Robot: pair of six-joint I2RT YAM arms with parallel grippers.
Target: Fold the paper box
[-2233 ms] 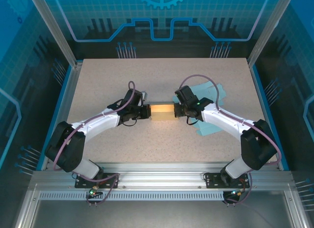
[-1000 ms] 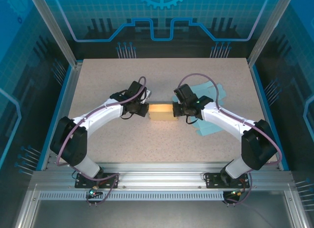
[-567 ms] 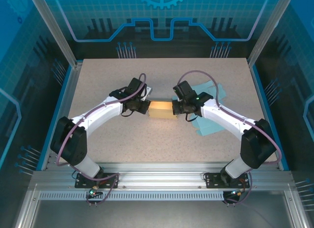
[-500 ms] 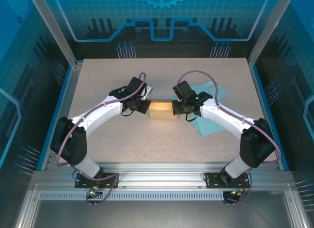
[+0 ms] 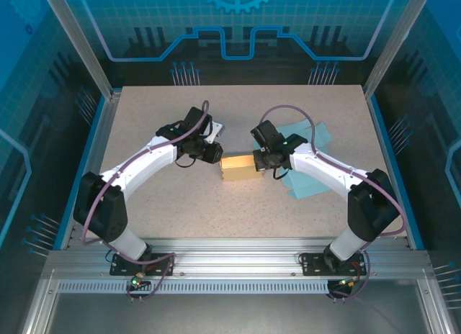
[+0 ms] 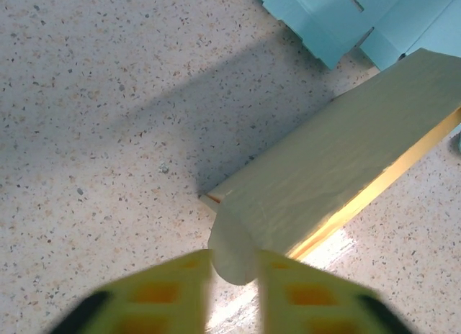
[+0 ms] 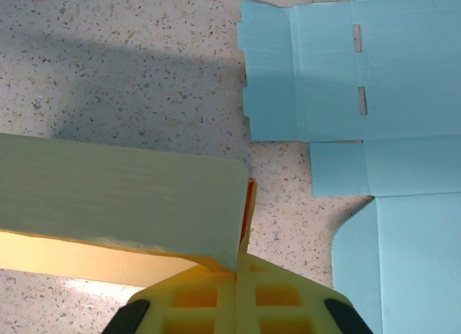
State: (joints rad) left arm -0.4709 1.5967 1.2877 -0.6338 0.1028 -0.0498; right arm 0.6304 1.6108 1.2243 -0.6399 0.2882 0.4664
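Blue sheet [image 5: 322, 137] partly under right arm [image 5: 325, 173], box [image 6: 338, 161] end cropped, left tool [image 6: 234, 276] blurred

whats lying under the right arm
A flat, unfolded light blue cardboard box blank lies on the speckled table there. The white right arm covers its middle, so its full outline cannot be seen.

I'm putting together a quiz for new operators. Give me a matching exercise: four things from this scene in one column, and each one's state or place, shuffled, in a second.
1. left gripper
2. right gripper
3. yellow box
4. blue sheet

A. lies flat and unfolded
B. jaws shut on the box's end
C. between the two grippers, partly folded up
D. jaws apart around a rounded flap

Pairs: 1-D, 2-B, 3-C, 4-A
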